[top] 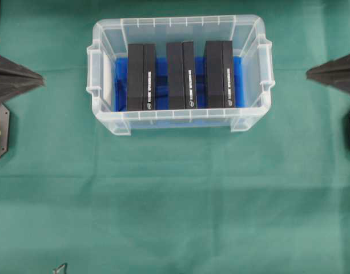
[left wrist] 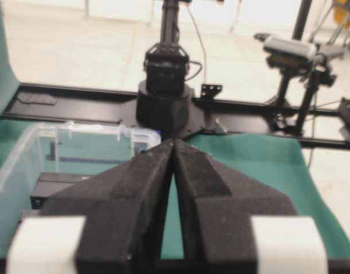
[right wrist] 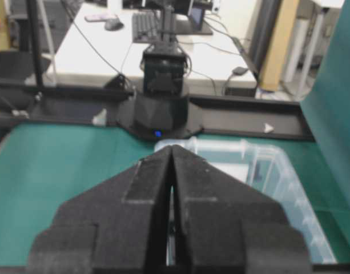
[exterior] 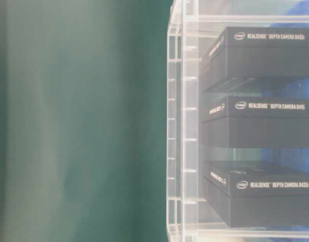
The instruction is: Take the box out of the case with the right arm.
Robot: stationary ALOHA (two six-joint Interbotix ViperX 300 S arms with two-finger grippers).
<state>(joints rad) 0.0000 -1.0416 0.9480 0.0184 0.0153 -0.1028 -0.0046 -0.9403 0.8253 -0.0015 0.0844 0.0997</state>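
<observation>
Not started: three RealSense boxes (top: 141, 77) in case (top: 106, 123); right gripper (top: 309, 72) closed, empty, at cloth's right edge.

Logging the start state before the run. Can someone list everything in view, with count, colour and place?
case: 1, clear plastic, upper middle of the table, lid off
blue sheet: 1, blue, lining the case bottom
boxes: 3, black with white lettering, standing side by side in the case: left, middle, right
table cloth: 1, green, covers the table
opposite arm bases: 2, black, one in each wrist view
left gripper: 1, black with white parts, left edge of the overhead view, shut, empty
right gripper: 1, all black, right edge of the overhead view, shut, empty
</observation>
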